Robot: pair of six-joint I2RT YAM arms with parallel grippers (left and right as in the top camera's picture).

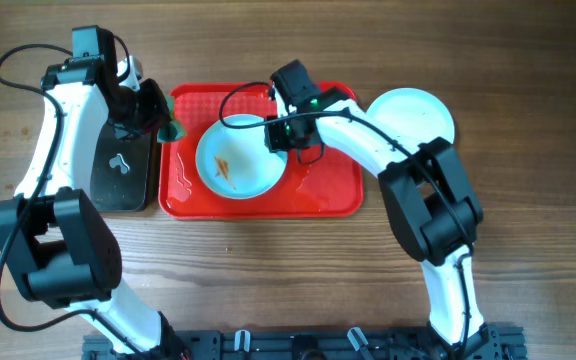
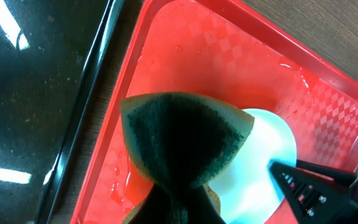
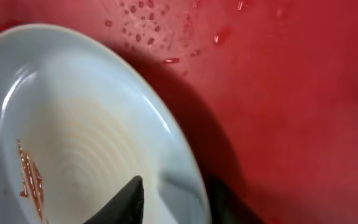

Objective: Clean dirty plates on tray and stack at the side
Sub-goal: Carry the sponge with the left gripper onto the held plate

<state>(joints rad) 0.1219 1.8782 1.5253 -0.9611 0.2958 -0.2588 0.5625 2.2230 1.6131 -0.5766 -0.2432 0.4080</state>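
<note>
- The left arm (image 1: 48, 130) rises from the near-left part of the table (image 1: 268, 270) and runs toward the far edge. There it bends right across the black tray (image 1: 123, 175).
- The right arm (image 1: 368, 140) starts near the near-right edge and leans toward the far edge. It then reaches left over the right half of the red tray (image 1: 328, 195), with its wrist tipped down.
- The black tray lies just left of the red tray, its long axis running near to far.
- The red tray sits mid-table toward the far edge, its long axis running left to right. It holds one plate and scattered water drops (image 3: 135, 9).
- The smeared plate (image 1: 238, 160) rests face up in the middle of the red tray. An orange-brown smear (image 1: 225, 170) left of its centre runs as a slanted streak, roughly near to far.
- The right gripper (image 1: 280, 135) is closing on that plate's far-right rim. One of its fingers (image 3: 132, 199) is inside the bowl and the other is outside the rim.
- The left gripper (image 1: 161, 112) is clamped on a sponge (image 1: 174, 129), whose green scouring face has a yellow edge. The sponge hangs over the tray's left rim, just left of the plate. It does not touch the tray.
- A second plate (image 1: 418, 110) lies face up on the table off the tray's far-right corner, partly hidden by the right arm. Whether others lie beneath it cannot be told.
</note>
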